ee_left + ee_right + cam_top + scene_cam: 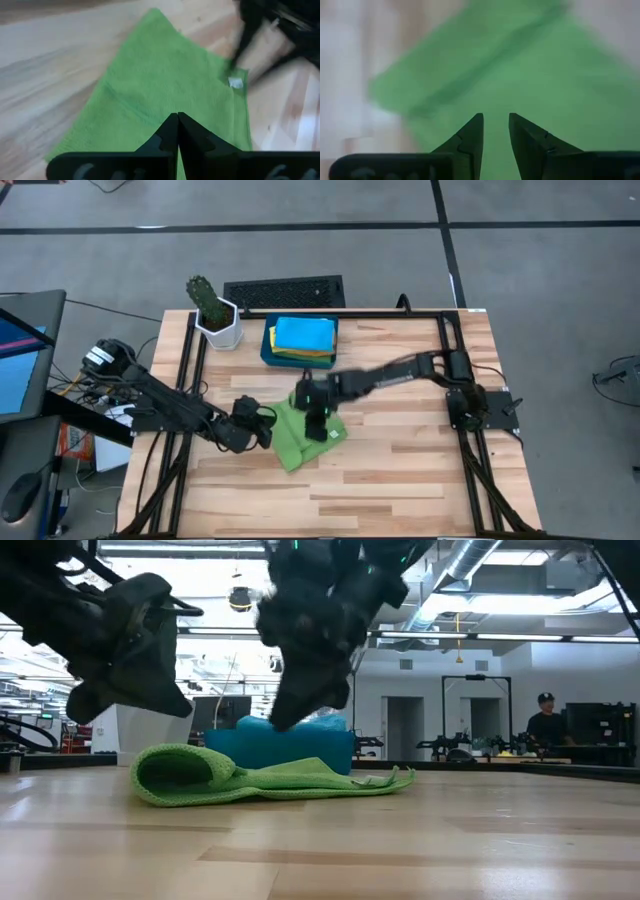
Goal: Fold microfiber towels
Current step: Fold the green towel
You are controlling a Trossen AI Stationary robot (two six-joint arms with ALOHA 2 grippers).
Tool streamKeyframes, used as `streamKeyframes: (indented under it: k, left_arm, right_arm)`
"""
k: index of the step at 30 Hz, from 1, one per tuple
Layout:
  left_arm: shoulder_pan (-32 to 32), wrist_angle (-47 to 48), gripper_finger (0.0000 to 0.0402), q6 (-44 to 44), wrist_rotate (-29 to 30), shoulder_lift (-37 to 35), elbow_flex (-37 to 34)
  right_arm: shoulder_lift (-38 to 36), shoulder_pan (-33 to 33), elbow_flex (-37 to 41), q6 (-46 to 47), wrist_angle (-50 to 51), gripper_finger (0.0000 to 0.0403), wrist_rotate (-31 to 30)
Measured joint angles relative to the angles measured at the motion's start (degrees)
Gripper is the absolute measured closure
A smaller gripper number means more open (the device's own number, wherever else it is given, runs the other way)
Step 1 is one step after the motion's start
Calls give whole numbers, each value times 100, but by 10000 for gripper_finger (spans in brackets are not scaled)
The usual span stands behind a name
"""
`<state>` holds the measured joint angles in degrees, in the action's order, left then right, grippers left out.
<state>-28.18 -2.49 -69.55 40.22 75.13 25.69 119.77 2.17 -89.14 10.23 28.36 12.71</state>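
So we've got 1 green towel (300, 438) lying folded over on the wooden table (400, 480), between our 2 grippers. Our right gripper (495, 131) hangs just above it with fingers a bit apart, holding nothing. Our left gripper (177, 131) sits beside the towel's edge, fingers pressed together, empty. The sky-blue towel (304, 333) tops a stack in the teal tray (268, 352) behind.

Two dark, matte arms; the right arm (400, 370) shows a seemingly green light.
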Motion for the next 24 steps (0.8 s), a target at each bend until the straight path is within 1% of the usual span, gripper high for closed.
streamKeyframes:
  k: [2, 4, 6, 10, 12, 19, 20, 22, 24]
  left_arm:
    - [120, 11, 402, 168, -316, 0, -1]
    - [241, -4, 401, 399, -691, 0, -2]
    - [296, 2, 401, 510, -946, 0, 12]
    - [295, 27, 401, 527, -1000, -12, 118]
    - [297, 60, 401, 552, -1021, -57, 173]
    - [295, 72, 401, 777, -1079, -310, 431]
    - [296, 133, 401, 784, -1080, -365, 465]
    - [290, 208, 401, 788, -1123, -387, 551]
    - [257, 241, 401, 788, -1198, -402, 588]
  right_arm:
    - [2, 279, 46, 167, -300, 287, -143]
    - [1, 533, 50, 298, -649, 287, -476]
    - [0, 753, 55, 312, -920, 287, -763]
    - [15, 1142, 58, 304, -1473, 287, -1358]
    - [118, 1244, 48, 328, -1612, 287, -1432]
    - [598, 1349, 33, 419, -1757, 287, -1571]
    - [644, 1348, 33, 524, -1634, 287, -1571]
    - [682, 1321, 72, 668, -1078, 287, -1560]
    - [669, 1319, 63, 674, -805, 287, -1594]
